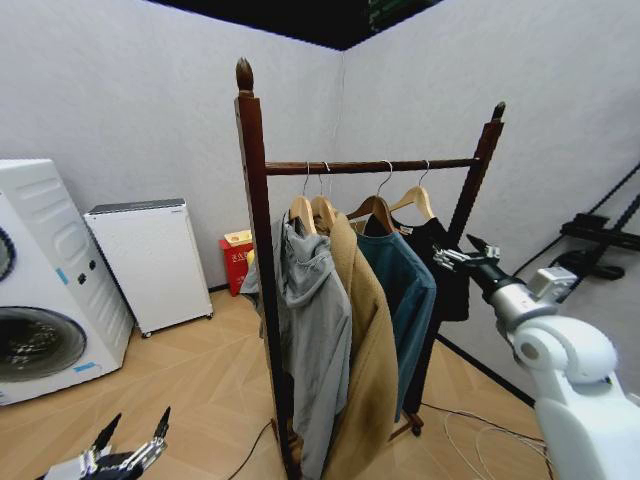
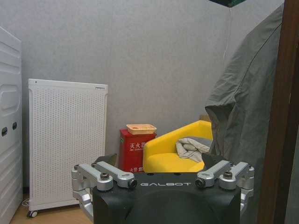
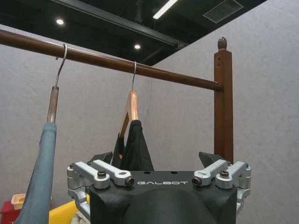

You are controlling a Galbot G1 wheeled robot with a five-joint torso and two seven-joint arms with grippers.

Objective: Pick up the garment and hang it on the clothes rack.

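Note:
The clothes rack [image 1: 370, 166] is dark reddish wood with two knobbed posts, and four hangers hang on its rail [image 3: 154, 70]. The garment [image 1: 442, 270], small and black on a light wooden hanger [image 1: 412, 204], hangs last in the row beside the far post. In the right wrist view the garment [image 3: 134, 145] hangs from the rail just beyond the fingers. My right gripper [image 1: 455, 250] is raised next to it, open and holding nothing. My left gripper [image 1: 138, 425] is held level well above the floor, open and empty.
A grey hoodie [image 1: 310, 320], a tan coat [image 1: 365, 350] and a teal shirt [image 1: 405, 290] fill the rest of the rail. A washing machine [image 1: 30, 290], white appliance [image 1: 150, 260], red box [image 1: 236, 260] and yellow chair [image 2: 173, 156] stand by the wall. Cables [image 1: 480, 430] lie on the floor.

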